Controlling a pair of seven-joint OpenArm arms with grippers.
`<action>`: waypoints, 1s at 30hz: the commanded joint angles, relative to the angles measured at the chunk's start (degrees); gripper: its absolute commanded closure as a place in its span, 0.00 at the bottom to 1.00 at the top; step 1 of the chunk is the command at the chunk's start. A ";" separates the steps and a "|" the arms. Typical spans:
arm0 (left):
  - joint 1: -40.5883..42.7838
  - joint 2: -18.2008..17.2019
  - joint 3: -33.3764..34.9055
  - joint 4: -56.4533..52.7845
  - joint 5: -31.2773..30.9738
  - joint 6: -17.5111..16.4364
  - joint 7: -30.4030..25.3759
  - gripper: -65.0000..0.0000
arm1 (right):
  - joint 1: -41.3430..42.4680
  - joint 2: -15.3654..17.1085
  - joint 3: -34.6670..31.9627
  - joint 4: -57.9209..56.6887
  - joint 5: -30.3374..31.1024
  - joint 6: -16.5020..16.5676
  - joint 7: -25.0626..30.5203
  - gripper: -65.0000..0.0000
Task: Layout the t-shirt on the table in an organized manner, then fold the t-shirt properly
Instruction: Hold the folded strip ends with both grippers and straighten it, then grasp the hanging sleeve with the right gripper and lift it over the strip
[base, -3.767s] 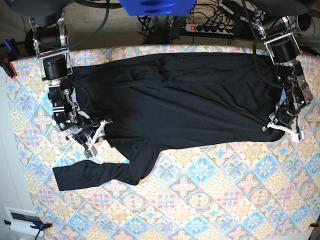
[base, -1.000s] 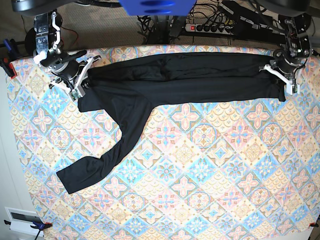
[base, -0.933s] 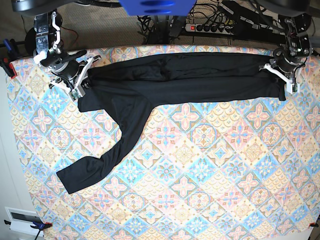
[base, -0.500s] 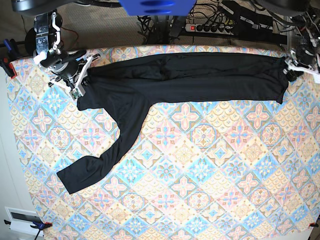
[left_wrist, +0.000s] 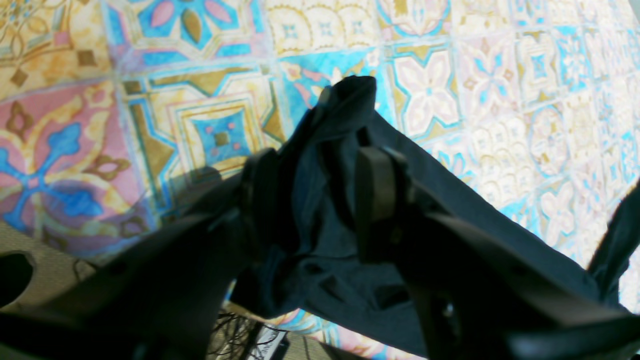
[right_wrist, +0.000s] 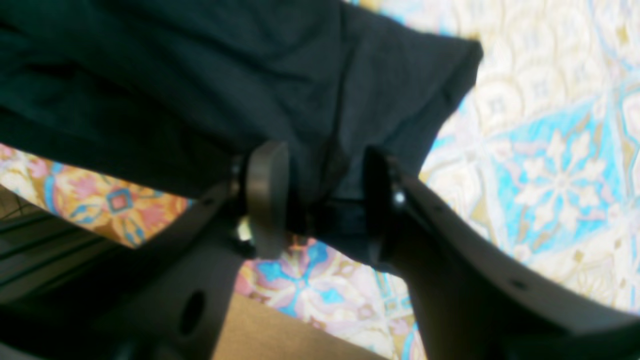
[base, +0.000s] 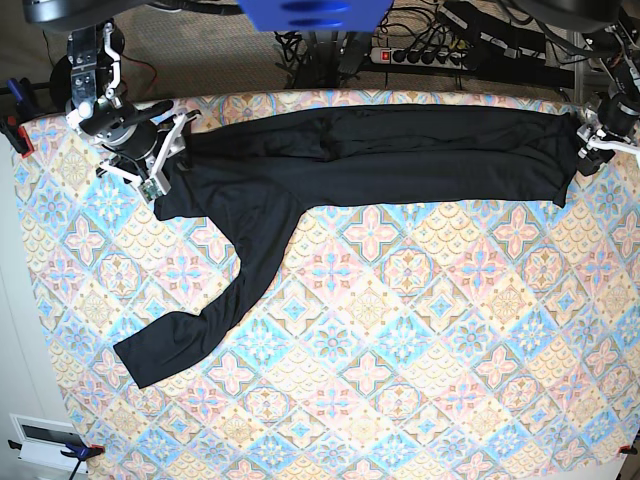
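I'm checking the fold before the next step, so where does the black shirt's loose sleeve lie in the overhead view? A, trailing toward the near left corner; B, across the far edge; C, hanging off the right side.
A: the sleeve runs down from the t-shirt toward the table's near left corner.

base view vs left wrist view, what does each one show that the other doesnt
Only the base view shows the whole shirt folded into a long band along the far edge, one sleeve trailing toward the near side, the right end effector and the power strip. Only the left wrist view shows the left end effector close up, jaws apart with cloth between them. Both show the black shirt on the patterned table.
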 joint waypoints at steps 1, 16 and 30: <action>-0.01 -1.21 -0.57 0.89 -0.82 -0.20 -0.72 0.62 | 0.15 0.76 2.06 1.01 0.11 -0.11 0.80 0.60; -1.68 -0.06 -0.40 1.07 -0.29 -0.20 -0.28 0.62 | 21.51 -3.29 -3.22 -9.36 0.29 -0.11 0.89 0.58; -2.03 0.02 -0.31 1.07 -0.55 -0.20 0.33 0.62 | 41.20 -7.95 -8.23 -37.32 0.29 -0.11 5.37 0.58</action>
